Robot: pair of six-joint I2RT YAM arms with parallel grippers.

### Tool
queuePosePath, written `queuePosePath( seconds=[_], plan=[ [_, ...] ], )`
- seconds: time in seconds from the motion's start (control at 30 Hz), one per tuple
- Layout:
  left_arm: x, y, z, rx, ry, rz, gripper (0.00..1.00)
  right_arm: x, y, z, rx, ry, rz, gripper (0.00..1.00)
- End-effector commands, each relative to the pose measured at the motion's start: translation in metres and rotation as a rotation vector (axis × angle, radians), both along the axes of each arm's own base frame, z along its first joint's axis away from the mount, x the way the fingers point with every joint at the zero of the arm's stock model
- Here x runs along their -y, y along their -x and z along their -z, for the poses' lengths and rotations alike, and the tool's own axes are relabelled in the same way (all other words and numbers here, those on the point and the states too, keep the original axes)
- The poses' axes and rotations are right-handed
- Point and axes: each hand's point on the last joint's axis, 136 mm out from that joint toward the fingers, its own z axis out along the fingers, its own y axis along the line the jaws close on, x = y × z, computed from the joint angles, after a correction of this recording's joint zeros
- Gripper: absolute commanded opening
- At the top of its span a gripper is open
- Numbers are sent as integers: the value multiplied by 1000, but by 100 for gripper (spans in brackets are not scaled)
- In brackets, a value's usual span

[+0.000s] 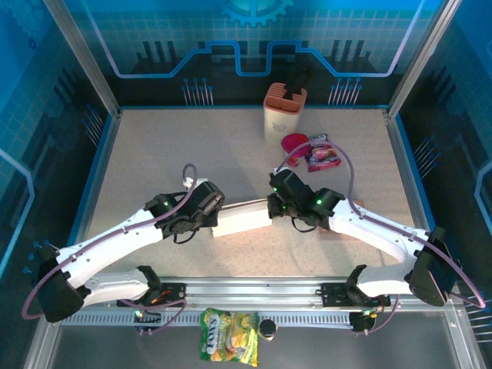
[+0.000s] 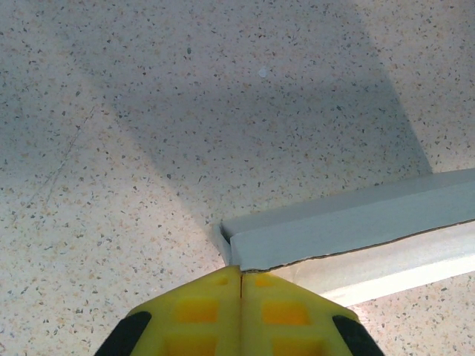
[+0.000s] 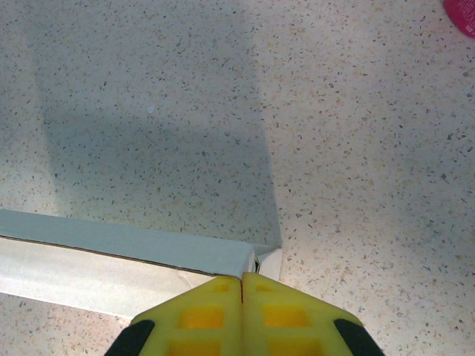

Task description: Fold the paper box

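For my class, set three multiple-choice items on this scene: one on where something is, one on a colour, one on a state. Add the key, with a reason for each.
1. Where on the table is the paper box?
A. At the far edge
B. In the near left corner
C. In the middle, between the left gripper and the right gripper

2. What colour are the grippers' fingers?
A. Red
B. Yellow
C. Blue

3. How do the left gripper's jaws stand?
A. Shut, at the box's end
B. Wide open
C. Half open above the box

Key:
1 C: the top view shows the box spanning from one gripper to the other, mid-table.
2 B: both wrist views show yellow fingers.
3 A: the left wrist view shows the fingers pressed together at the box's edge.
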Motion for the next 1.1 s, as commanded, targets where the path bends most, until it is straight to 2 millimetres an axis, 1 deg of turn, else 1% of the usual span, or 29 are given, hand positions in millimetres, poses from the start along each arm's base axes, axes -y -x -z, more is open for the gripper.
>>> queuePosePath(
  seconds=[0.0, 0.43, 0.73, 0.97, 1.07],
  plan=[
    [1, 2, -2, -18, 4, -12, 0, -2, 1, 0, -15, 3, -3, 0],
    [1, 9, 6, -51, 47, -28, 0, -3, 1, 0, -18, 0, -3, 0],
    [0, 12, 17, -64, 53, -29, 0, -4, 1, 4, -20, 0, -8, 0],
    [-2, 15, 19, -68, 61, -32, 0, -5, 1, 6, -25, 8, -13, 0],
    [-1, 15, 15, -63, 76, -34, 0, -5, 0, 5, -24, 9, -11, 0]
  ],
)
